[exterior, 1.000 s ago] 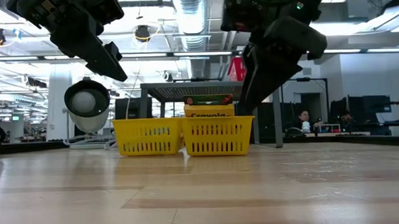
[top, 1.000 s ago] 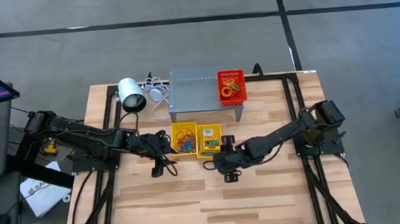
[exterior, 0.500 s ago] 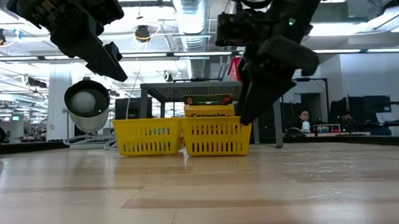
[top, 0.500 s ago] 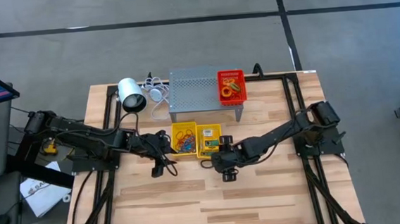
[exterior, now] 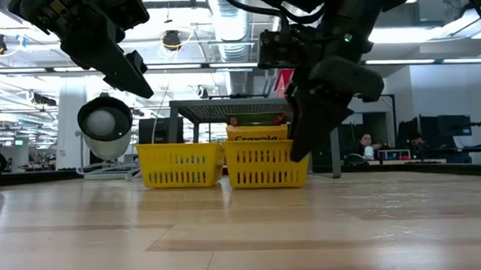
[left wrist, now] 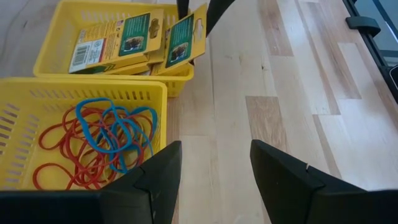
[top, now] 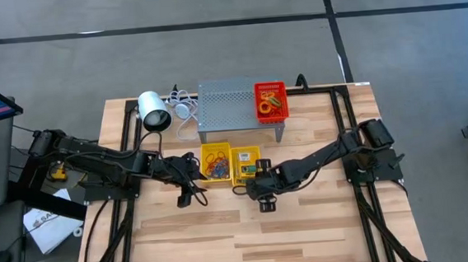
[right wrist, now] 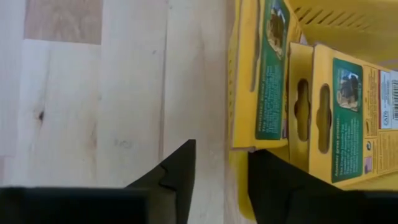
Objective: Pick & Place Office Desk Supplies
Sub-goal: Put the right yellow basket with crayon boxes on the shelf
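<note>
Two yellow baskets stand side by side mid-table. One (top: pixel 216 164) holds red and blue rubber bands (left wrist: pixel 99 143). The other (top: pixel 244 163) holds yellow-and-green crayon boxes (right wrist: pixel 339 118); one box (right wrist: pixel 261 74) leans upright against the basket's near wall. My right gripper (right wrist: pixel 222 177) reaches down at that wall, open, its fingers on either side of it. My left gripper (left wrist: pixel 214 180) hangs open above the bare table, just in front of the rubber-band basket. My right gripper straddles the crayon basket's near wall (right wrist: pixel 238 168), slanting down from the table's near right. One finger (right wrist: pixel 277 183) is inside the basket, against the wall and the leaning box's lower corner. Between the outer finger (right wrist: pixel 177 174) and the wall a strip of table shows. The basket rests on the table.
Behind the baskets stands a grey perforated stand (top: pixel 234 106) with a red basket (top: pixel 270 100) of orange rings on it. A white lamp (top: pixel 154 110) lies at the far left. Bare wooden table stretches toward the near edge.
My right gripper has come down and toward the table's left, onto the near wall of the crayon basket. That basket, with its boxes, has shifted a little toward the table's right.
</note>
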